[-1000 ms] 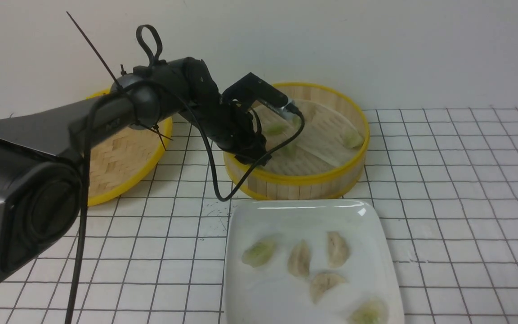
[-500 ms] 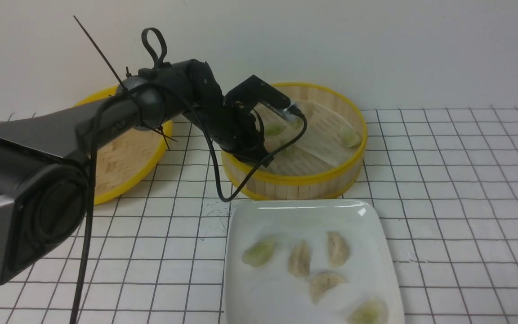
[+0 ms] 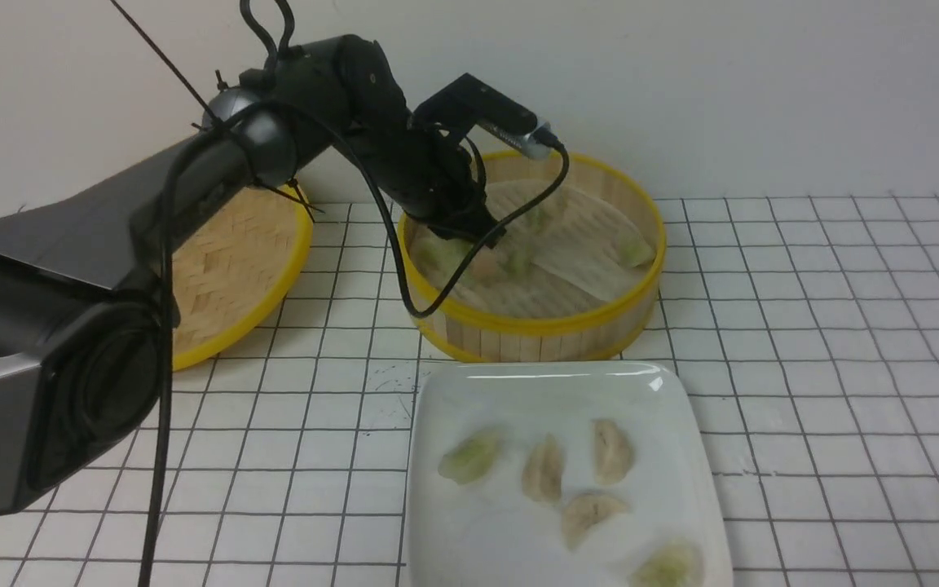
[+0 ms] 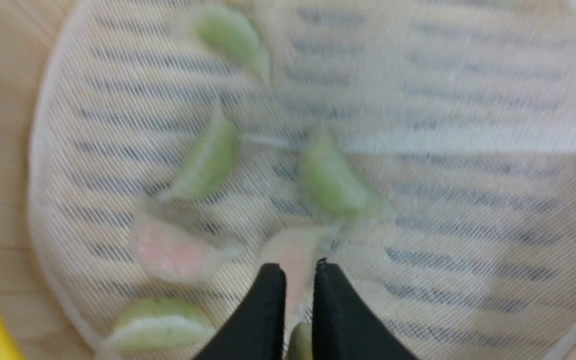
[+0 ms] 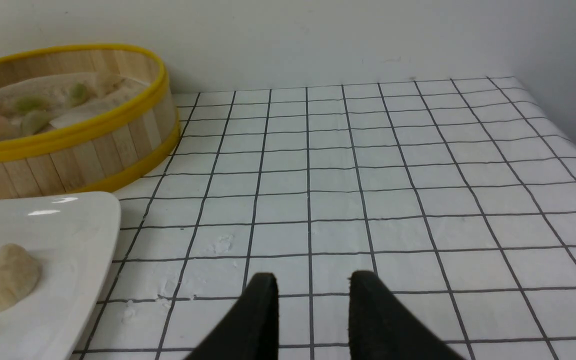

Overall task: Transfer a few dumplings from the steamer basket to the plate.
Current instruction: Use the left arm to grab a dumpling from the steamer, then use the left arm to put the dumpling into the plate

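Note:
The steamer basket [image 3: 543, 330] stands at the back middle, with several green and pinkish dumplings [image 4: 208, 160] on its pale liner. My left gripper [image 3: 492, 238] hangs over the basket's left side. In the left wrist view its jaws [image 4: 299, 267] stand nearly closed, and a pinkish dumpling [image 4: 295, 250] lies on the liner past the tips; the view is blurred. The white plate [image 3: 551, 387] lies in front of the basket and holds several dumplings [image 3: 469, 456]. My right gripper [image 5: 313, 280] is open and empty over the checked cloth, right of the plate [image 5: 68, 225].
The shallow woven lid [image 3: 225, 269] lies at the back left, partly behind my left arm. A black cable [image 3: 404, 302] loops from the left wrist over the basket's front rim. A wall stands close behind the basket. The basket also shows in the right wrist view [image 5: 68, 150].
My left arm and gripper have risen from inside the basket to just above its left rim. The dumplings on the plate have not moved.

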